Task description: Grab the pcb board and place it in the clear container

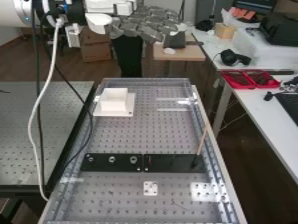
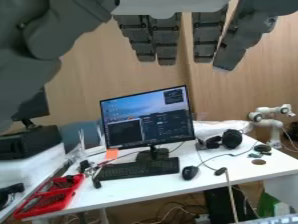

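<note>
one empty hand (image 1: 143, 26) is seen above and beyond the far end of the perforated bench (image 1: 133, 135), its fingers (image 2: 165, 40) nearly straight and nothing gripped. by the wrist view, the hand is turned towards a white desk (image 2: 153, 185) and a monitor (image 2: 148, 117), not down at the work. the step in hand is therefore judged to be the very start, with the pick yet to be made.

the pcb board cannot be named with certainty. it may be the small pale plate (image 1: 150, 188) that is laid flat on the bench's near part, just nearer than two dark panels (image 1: 176, 163); those panels could be fixtures. a white box (image 1: 114, 99) is set on a flat white base at the far end. beside it, faint glints (image 1: 174, 109) are caught, by which the clear container might be marked, though its edges cannot be made out.

for the next move, the palm should be turned downward and the hand brought over the board, clear of the thin rod (image 1: 202, 141) that is leaned up from a panel. a thin, flat board is likely to be slid rather than lifted if its edges are missed.
</note>
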`<action>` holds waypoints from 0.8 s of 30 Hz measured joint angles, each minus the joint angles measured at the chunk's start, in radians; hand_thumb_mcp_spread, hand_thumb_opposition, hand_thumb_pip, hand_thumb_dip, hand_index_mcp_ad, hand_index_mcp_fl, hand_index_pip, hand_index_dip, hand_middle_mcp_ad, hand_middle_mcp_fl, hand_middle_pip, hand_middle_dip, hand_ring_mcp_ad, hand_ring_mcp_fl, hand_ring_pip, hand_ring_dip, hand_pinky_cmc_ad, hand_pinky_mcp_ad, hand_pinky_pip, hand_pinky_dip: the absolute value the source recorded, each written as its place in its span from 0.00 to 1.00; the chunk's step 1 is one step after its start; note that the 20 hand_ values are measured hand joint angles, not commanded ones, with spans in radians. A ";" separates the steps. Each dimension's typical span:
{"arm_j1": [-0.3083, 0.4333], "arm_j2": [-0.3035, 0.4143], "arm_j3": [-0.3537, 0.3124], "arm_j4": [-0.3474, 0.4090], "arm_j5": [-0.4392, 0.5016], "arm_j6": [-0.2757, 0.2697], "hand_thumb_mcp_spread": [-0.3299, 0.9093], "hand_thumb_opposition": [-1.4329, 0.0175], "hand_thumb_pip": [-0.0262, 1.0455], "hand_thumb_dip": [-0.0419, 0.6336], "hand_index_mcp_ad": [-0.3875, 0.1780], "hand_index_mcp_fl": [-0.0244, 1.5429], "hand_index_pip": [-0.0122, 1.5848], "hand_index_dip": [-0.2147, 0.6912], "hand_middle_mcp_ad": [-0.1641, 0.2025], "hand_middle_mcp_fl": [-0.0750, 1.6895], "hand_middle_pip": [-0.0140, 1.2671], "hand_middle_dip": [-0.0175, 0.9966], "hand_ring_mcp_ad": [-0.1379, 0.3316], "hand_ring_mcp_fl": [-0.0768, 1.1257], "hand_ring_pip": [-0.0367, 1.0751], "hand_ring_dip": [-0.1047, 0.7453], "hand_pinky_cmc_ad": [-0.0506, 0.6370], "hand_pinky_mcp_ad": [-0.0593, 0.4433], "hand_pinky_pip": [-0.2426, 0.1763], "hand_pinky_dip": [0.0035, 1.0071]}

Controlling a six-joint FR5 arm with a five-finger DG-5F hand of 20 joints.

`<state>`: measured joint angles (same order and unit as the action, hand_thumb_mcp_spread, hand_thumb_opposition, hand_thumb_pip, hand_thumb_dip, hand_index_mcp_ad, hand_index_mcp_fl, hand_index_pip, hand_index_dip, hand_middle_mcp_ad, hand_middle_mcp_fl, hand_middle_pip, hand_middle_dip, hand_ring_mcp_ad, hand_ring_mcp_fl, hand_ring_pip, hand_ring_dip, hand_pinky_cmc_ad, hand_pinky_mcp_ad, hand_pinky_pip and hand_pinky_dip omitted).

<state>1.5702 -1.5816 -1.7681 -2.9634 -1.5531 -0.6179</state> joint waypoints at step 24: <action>-0.005 -0.118 -0.173 0.207 0.157 0.002 0.61 0.50 0.32 0.21 0.65 0.15 0.06 0.47 0.79 0.07 0.12 0.13 0.79 0.08 0.11 0.14 0.50 0.50 0.33 0.31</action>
<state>1.5648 -1.6996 -1.9416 -2.7562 -1.3962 -0.6159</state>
